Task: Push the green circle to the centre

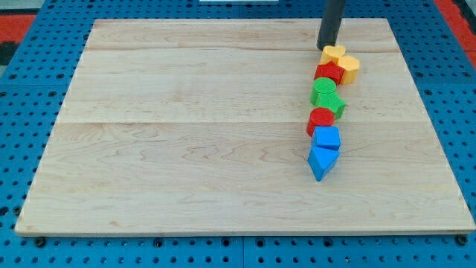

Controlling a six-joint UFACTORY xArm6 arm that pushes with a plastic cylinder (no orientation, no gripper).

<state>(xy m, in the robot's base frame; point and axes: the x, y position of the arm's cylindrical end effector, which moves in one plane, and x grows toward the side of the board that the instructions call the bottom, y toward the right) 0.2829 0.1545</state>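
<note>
The green circle lies on the wooden board at the view's right, inside a tight column of blocks. A red block touches it from above and a second green block from below. My tip stands at the top of the column, right at the upper edge of a yellow heart. It is well above the green circle, with the yellow heart and the red block between them.
A second yellow block sits right of the red block. Below the green pair lie a red circle, a blue cube and a blue triangle. A blue pegboard surrounds the board.
</note>
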